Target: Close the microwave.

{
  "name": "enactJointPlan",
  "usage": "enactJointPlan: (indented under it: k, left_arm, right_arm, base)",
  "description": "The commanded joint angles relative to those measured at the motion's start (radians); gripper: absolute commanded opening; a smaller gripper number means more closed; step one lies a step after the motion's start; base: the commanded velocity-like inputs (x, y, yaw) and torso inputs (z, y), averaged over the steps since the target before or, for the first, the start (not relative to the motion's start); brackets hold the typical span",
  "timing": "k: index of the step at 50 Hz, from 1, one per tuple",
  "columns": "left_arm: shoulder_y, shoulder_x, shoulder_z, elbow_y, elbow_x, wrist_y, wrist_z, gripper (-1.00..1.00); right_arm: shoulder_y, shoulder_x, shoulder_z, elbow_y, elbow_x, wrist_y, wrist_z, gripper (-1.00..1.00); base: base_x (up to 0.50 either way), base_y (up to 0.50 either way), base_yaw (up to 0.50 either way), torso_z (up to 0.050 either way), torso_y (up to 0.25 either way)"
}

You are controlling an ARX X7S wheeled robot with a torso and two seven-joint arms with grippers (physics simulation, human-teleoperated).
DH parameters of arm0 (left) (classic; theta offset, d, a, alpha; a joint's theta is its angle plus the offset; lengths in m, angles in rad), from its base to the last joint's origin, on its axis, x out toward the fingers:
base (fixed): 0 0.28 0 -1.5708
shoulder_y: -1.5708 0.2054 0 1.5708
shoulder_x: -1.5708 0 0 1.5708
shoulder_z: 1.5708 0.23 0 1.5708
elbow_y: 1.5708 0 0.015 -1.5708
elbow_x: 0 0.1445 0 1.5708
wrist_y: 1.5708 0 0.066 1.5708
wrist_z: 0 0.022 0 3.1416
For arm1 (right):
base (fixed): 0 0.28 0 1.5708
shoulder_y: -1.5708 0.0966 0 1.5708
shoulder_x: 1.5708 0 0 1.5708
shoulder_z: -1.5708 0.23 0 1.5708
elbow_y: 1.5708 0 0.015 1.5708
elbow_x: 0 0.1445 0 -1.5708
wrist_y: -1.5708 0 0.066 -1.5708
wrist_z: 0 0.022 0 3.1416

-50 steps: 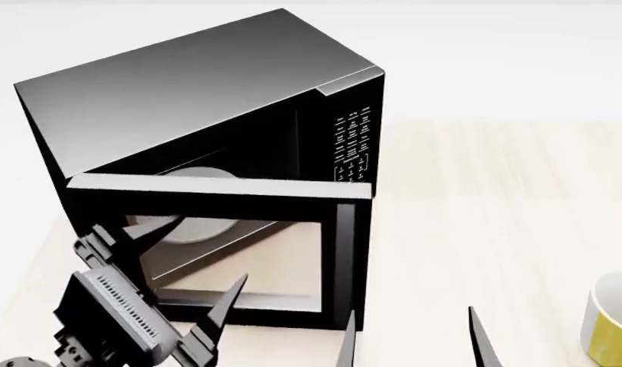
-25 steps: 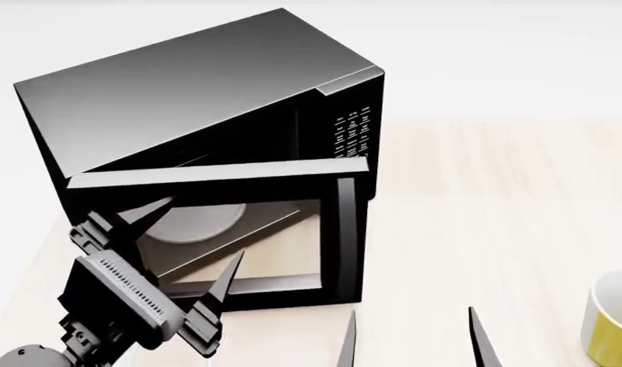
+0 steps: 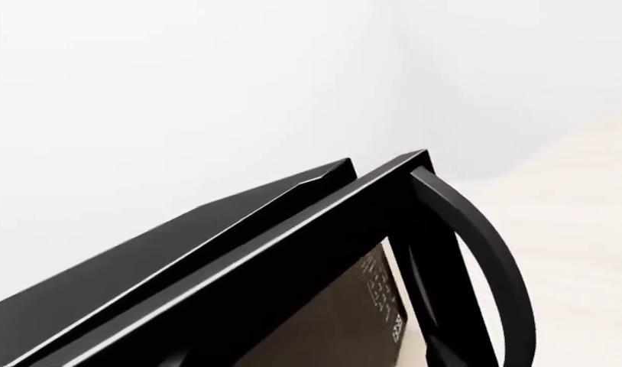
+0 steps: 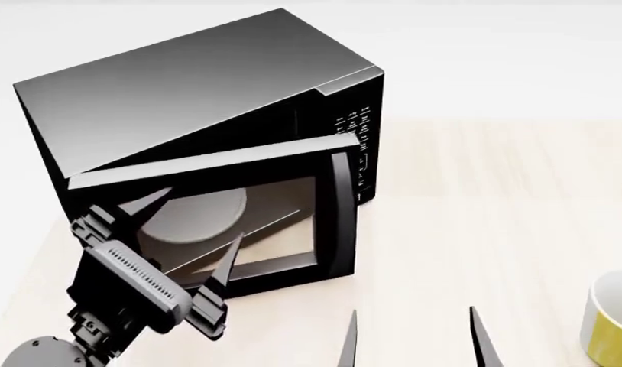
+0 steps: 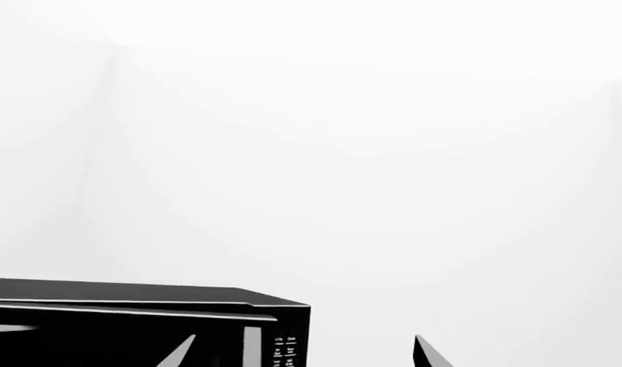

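Observation:
The black microwave (image 4: pixel 189 84) stands at the back left of the light wooden table (image 4: pixel 474 214). Its glass door (image 4: pixel 280 222) is ajar, hinged at the left, with the handle (image 4: pixel 341 214) a short way in front of the keypad (image 4: pixel 357 130). The white turntable plate (image 4: pixel 194 218) shows through the glass. My left gripper (image 4: pixel 194 225) is open, its two spread fingers against the door's outer face. The left wrist view shows the door's top edge (image 3: pixel 290 260) and curved handle (image 3: pixel 484 260) close up. My right gripper (image 4: pixel 412 313) is open near the table's front, holding nothing; its wrist view shows the microwave (image 5: pixel 137 306) beyond the right gripper (image 5: pixel 306 353).
A yellow and white mug (image 4: pixel 612 321) stands at the right front edge of the table. A plain white wall lies behind the microwave.
The door has swung further toward the microwave's body, narrowing the gap at the handle side. My left gripper has moved forward with it, still open. The right gripper has not moved.

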Motion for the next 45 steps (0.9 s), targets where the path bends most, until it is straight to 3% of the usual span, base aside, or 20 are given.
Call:
enactJointPlan:
  k: [1, 45]
  left_arm:
    - [-0.045, 0.019, -0.078, -0.092, -0.009, 0.054, -0.058, 1.0]
    - [-0.108, 0.044, -0.096, -0.291, 0.009, 0.172, -0.185, 1.0]
  right_arm:
    - [-0.002, -0.009, 0.014, -0.007, -0.012, 0.005, -0.012, 1.0]
    - [-0.001, 0.002, -0.006, -0.003, -0.009, 0.005, -0.004, 1.0]
  base:
    - [0.0, 0.0, 0.0, 0.0, 0.0]
    - [0.0, 0.0, 0.0, 0.0, 0.0]
